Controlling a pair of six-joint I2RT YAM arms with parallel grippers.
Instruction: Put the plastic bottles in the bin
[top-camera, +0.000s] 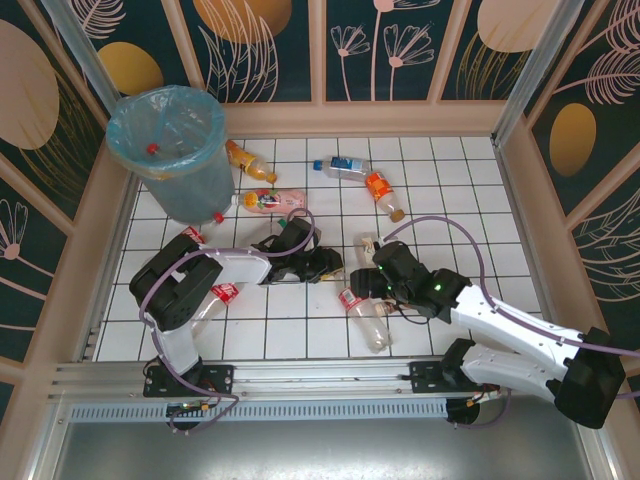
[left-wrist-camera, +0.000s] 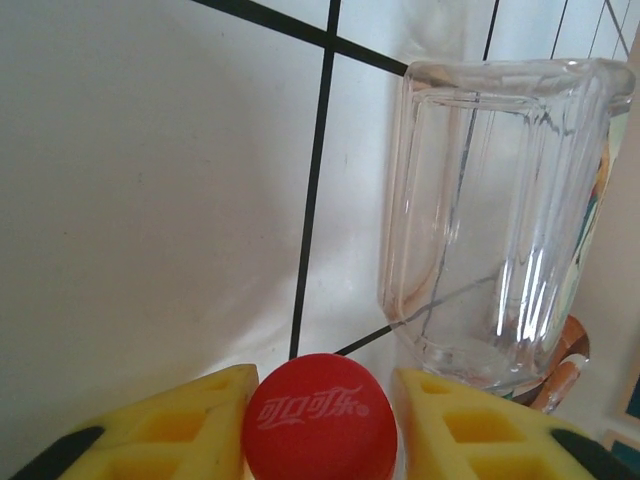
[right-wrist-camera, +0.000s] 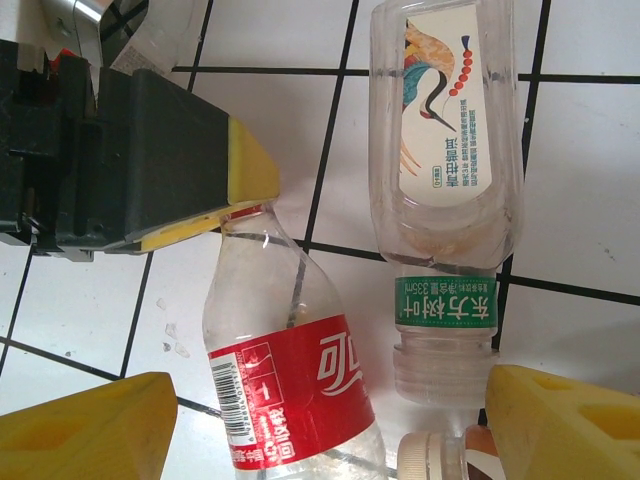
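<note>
The bin (top-camera: 165, 150), lined with a light-blue bag, stands at the far left. Plastic bottles lie scattered on the tiled floor. A red-labelled bottle (right-wrist-camera: 290, 380) lies mid-floor, and its red cap (left-wrist-camera: 320, 420) sits between the yellow pads of my left gripper (top-camera: 338, 266), which press on it from both sides. My right gripper (right-wrist-camera: 320, 420) is open just above that bottle's body, its pads wide apart. They also straddle the neck of a clear bottle with a green band (right-wrist-camera: 445, 200). That clear bottle's base (left-wrist-camera: 500, 220) lies right of the cap.
More bottles lie near the bin: an orange one (top-camera: 250, 162) and a pink one (top-camera: 270, 200). A blue-labelled one (top-camera: 345, 166) and an orange-labelled one (top-camera: 383, 193) lie at the back middle. Another bottle (top-camera: 215, 292) lies under my left arm. Patterned walls enclose the floor.
</note>
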